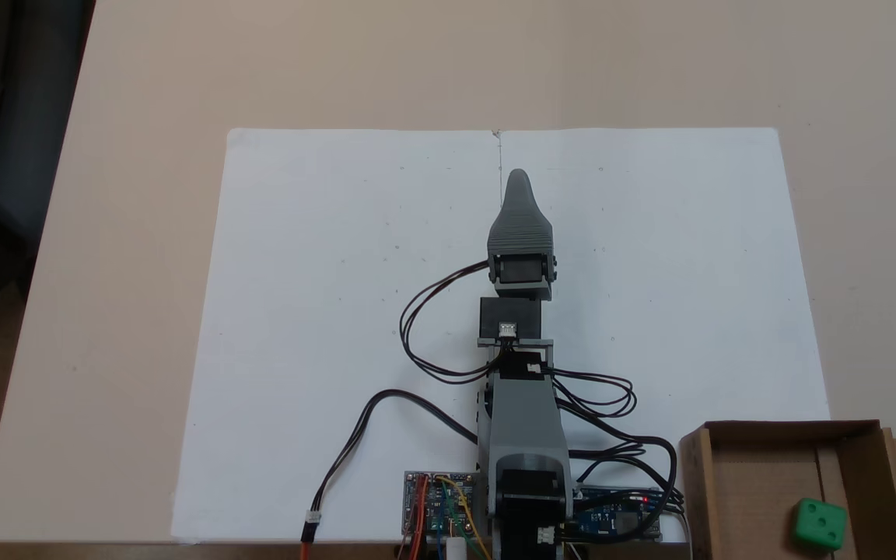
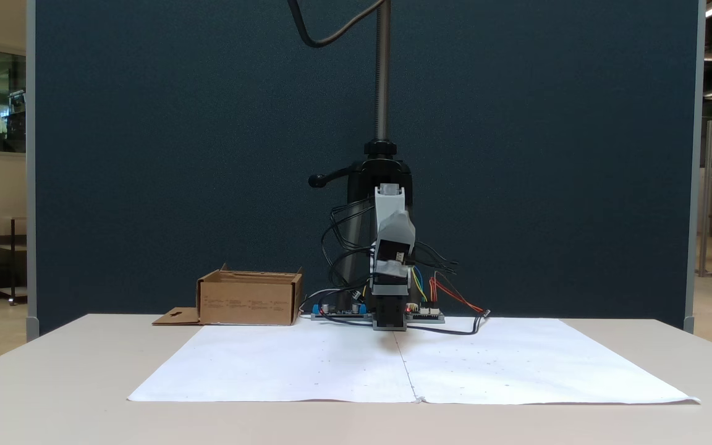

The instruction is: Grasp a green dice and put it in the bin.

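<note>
Green dice lies inside the bin, on its floor near the right wall as the fixed view from above shows it, with three dark pips on the upper face. It is well apart from the gripper, which points away from the arm's base over the middle of the white paper. From above, only one grey tapered jaw can be seen, and the other one would be under it. In the fixed view from the front the gripper is held well above the paper, pointing nearly level, but the jaws are dark and small there. So I cannot tell whether the gripper is open or closed. Nothing is seen between the jaws.

Behind the gripper, the grey arm folds back to its base at the near edge of the bench, with black cables looping at both sides. Circuit boards sit beside the base. From the front, the bin stands left of the arm, with its flap lying flat on the bench.
</note>
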You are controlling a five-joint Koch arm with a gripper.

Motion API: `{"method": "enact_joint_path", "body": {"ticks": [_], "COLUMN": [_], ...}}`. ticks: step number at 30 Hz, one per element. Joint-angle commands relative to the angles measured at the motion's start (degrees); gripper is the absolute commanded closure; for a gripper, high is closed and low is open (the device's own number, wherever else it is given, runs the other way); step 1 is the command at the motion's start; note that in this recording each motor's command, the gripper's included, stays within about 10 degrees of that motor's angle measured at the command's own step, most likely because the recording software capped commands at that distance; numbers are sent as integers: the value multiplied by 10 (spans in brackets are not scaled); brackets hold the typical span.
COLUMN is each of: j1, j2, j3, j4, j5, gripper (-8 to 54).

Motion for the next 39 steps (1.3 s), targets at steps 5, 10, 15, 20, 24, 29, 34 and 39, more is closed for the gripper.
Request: {"method": "enact_joint_path", "body": {"ticks": [5,10,15,20,24,29,34,39], "j1": [4,3,2,6,9,7,8,9], "j2": [68,67,66,65,65,65,65,66], "j3": [43,43,43,43,43,43,43,43], "j4": [-136,-137,-136,-135,-135,-135,-137,-140], "j5": [6,7,6,4,6,6,6,6], "gripper": [37,37,19,15,22,22,16,15]}}
